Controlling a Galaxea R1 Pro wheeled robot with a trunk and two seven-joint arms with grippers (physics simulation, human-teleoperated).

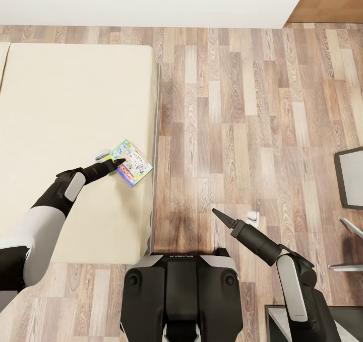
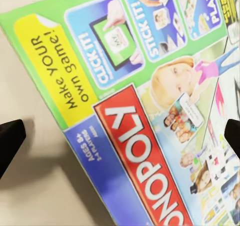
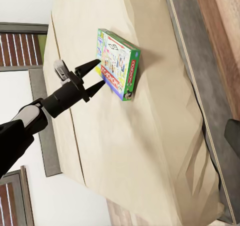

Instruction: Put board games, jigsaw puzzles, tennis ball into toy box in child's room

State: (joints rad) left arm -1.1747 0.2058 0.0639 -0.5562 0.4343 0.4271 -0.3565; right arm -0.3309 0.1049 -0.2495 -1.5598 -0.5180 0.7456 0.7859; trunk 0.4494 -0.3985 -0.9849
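Green-edged Monopoly board game lies flat on the cream bed, directly under my left claw, whose fingers are spread wide over its cover. My right claw hangs over the wood floor, fingers apart, gripping nothing.

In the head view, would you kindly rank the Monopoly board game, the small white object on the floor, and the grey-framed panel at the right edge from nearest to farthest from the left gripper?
1. Monopoly board game, on the bed, right at the left gripper.
2. Small white object, on the floor beyond the bed's edge.
3. Grey-framed panel, at the far right edge.
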